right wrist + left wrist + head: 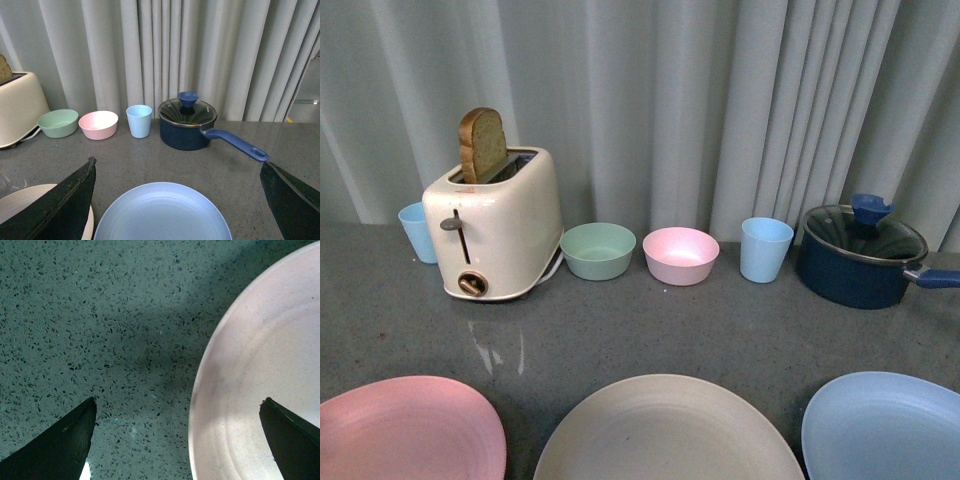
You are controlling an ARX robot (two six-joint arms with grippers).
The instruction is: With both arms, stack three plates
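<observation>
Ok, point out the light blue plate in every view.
Front view: light blue plate at bottom right, cut by the edge.
Left wrist view: not in it.
Right wrist view: closest to the camera, framed by the right hand.
Shared landmark: dark blue pot behind it, front and right wrist views.

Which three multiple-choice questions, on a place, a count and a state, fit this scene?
1. Where is the dark blue lidded metal saucepan? A) back right B) front left C) on a plate
2. How many small light blue cups stand here? A) one B) two C) three
3. How do the large round matte pink plate, beige plate and light blue plate lie? A) stacked B) overlapping C) apart
Answers: 1 A: it ends the back row on the right. 2 B: one each side of the cream toaster. 3 C: grey counter shows between them.
</observation>
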